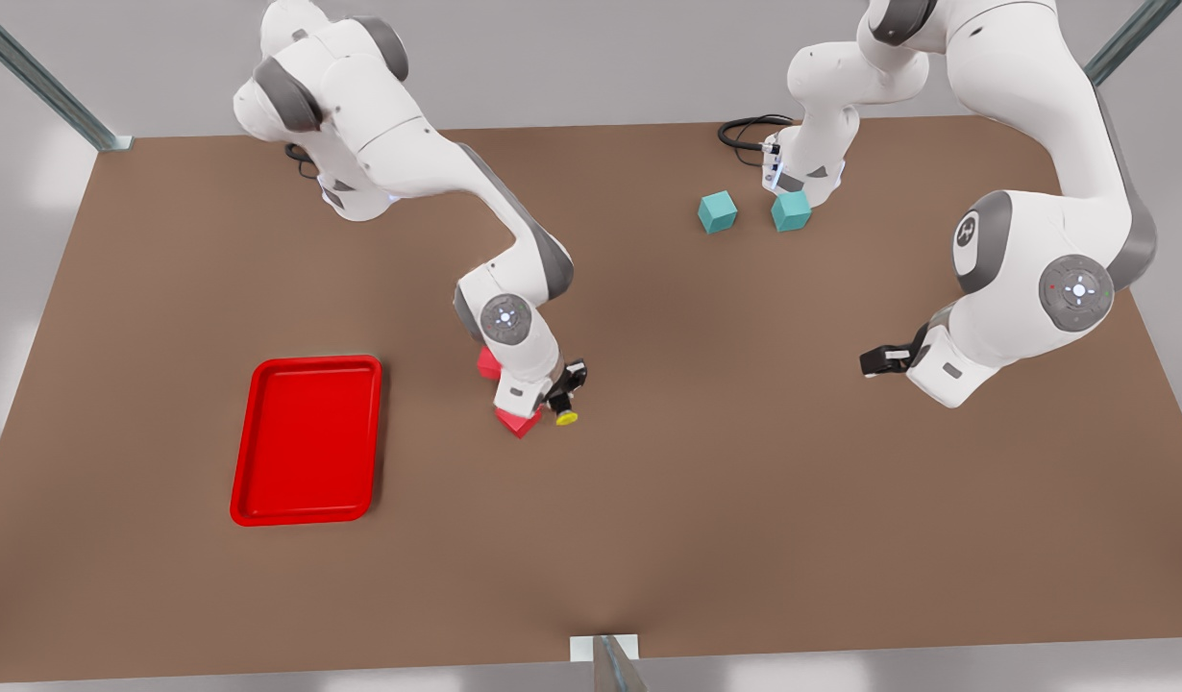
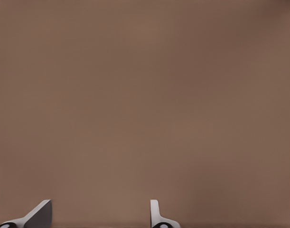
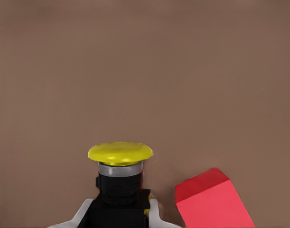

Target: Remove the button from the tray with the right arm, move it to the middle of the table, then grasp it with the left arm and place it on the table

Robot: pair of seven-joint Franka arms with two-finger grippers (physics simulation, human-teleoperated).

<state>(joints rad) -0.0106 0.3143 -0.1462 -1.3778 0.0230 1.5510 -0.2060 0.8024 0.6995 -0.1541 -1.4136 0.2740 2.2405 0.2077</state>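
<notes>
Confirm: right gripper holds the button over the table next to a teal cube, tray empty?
Not teal. The cube beside the button is red, as the right wrist view shows. The right gripper does hold the button over the table, and the tray is empty.

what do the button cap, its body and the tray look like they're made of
The button cap looks like glossy yellow plastic, given its soft sheen. Its ribbed black body looks like matte plastic, with a grey collar that could be metal. The tray looks like smooth red plastic, uniform in colour with rounded moulded edges.
</notes>
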